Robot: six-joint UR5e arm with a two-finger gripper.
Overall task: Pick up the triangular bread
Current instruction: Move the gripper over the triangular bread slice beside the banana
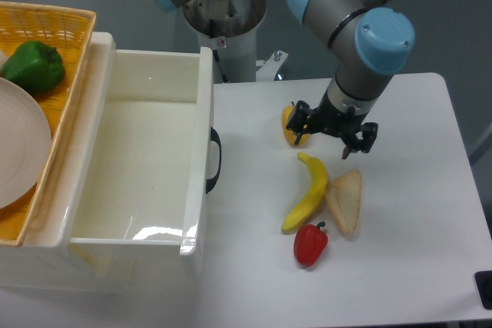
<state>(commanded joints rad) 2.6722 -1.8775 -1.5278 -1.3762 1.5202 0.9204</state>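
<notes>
The triangular bread (345, 202), a tan wedge with a pale face, lies flat on the white table (415, 266) right of centre, touching the yellow banana (309, 192) on its left. My gripper (332, 137) hangs above the table just beyond the bread and the banana's top end. Its two dark fingers stand well apart, so it is open with nothing between them. It is not touching the bread.
A yellow-orange bell pepper (294, 125) sits right by the gripper's left finger. A red pepper (310, 243) lies in front of the banana. A white bin (138, 159) fills the left, with a wicker basket (54, 51) holding a green pepper (33, 66) and a plate.
</notes>
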